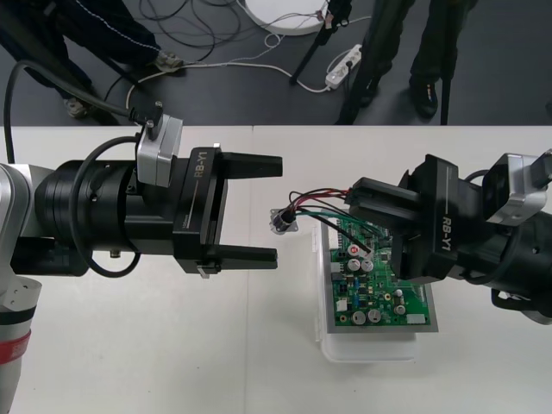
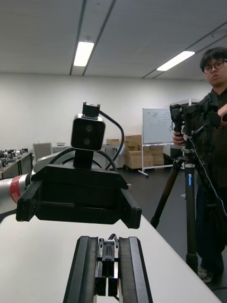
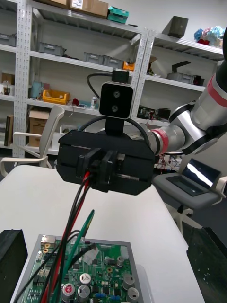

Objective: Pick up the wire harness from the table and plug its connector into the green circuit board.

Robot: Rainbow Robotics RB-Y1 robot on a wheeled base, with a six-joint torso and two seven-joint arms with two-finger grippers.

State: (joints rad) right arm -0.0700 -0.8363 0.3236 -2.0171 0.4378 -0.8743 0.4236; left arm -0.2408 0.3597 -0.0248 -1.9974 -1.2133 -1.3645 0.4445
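Front view: the left end effector (image 1: 277, 211) reaches in from the left to the middle of the frame. Its fingers are spread wide and point right, with nothing between them. The right end effector (image 1: 354, 203) comes in from the right, over the upper edge of the board (image 1: 379, 289), fingers pressed together on one end of the harness (image 1: 312, 200). The harness's long axis runs roughly left to right. Its red, black and green wires lead left from those fingers to the socket (image 1: 282, 222), just off the board's upper left corner. Whether the socket rests on the table (image 1: 259, 345) cannot be told. The board sits on a white base (image 1: 366, 352), right of centre.

Right wrist view: this arm's own fingers (image 2: 135, 272) stand close together and pinch the black plug (image 2: 108, 258), which sits upright between them. The left end effector (image 2: 80, 208) faces them from across the table, its camera on top.

Left wrist view: the left fingers (image 3: 12, 255) stand far apart. Ahead of them the right end effector (image 3: 105, 165) holds the plug, and the wires (image 3: 78, 208) reach from it towards the left fingers.
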